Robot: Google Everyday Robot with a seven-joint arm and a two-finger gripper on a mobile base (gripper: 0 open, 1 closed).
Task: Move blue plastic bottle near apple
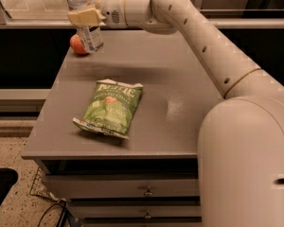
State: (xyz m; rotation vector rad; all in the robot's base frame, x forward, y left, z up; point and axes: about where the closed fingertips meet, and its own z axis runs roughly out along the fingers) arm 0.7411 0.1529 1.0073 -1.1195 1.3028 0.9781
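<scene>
The blue plastic bottle [86, 26] is clear with a blue-and-white label and is held upright in my grip at the table's far left corner. My gripper [86, 17] is shut on the bottle's upper body, its cream fingers across it. The red apple [76, 45] sits on the grey table [180, 79] just behind and left of the bottle's base, partly hidden by it. I cannot tell whether the bottle's base touches the table.
A green chip bag [110, 107] lies flat near the table's front left. My white arm [213, 56] reaches across the right side of the table. Drawers [146, 190] sit under the tabletop. A dark shelf runs behind the table.
</scene>
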